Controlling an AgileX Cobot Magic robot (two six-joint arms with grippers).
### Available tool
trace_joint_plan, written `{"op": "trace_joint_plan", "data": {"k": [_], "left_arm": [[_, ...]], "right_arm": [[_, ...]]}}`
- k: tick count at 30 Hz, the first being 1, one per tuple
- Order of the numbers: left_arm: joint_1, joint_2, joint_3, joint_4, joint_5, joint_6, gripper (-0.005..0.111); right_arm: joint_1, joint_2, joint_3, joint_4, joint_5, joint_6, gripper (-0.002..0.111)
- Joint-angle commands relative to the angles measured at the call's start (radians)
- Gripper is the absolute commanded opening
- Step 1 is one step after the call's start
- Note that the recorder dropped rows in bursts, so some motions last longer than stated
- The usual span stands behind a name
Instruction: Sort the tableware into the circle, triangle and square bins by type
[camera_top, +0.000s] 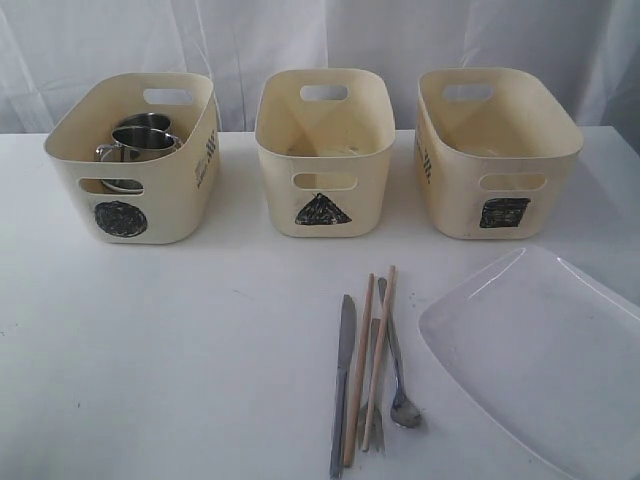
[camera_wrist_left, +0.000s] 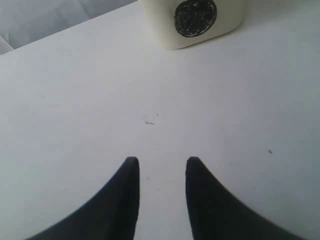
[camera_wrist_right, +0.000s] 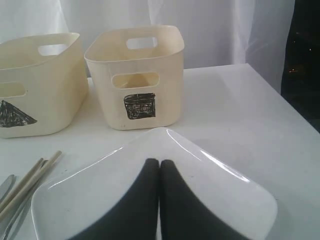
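White table (camera_top: 200, 350), right jaws closed over plate (camera_wrist_right: 230, 195)

Three cream tubs were counted: the circle tub (camera_top: 170, 200), the triangle tub (camera_top: 322, 160) and the square tub (camera_top: 470, 190). Two steel mugs (camera_top: 150, 142) and two wooden chopsticks (camera_top: 360, 370) were seen. One knife (camera_top: 342, 380), one fork (camera_top: 363, 425), one spoon (camera_top: 405, 412) and one white plate (camera_top: 540, 350) were noted.
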Motion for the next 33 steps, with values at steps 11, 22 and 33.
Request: {"op": "trace_joint_plan", "data": {"k": [11, 22, 33], "left_arm": [[0.093, -0.004, 0.004, -0.003, 0.003, -0.003, 0.037], [0.093, -0.004, 0.004, -0.003, 0.003, -0.003, 0.037], [0.093, -0.004, 0.004, -0.318, 0.01, -0.04, 0.037]], "right_arm": [[0.007, -0.006, 0.006, -0.008, -0.008, -0.002, 0.0], [0.007, -0.006, 0.006, -0.008, -0.008, -0.002, 0.0], [0.007, -0.006, 0.006, -0.008, -0.008, -0.002, 0.0]]}}
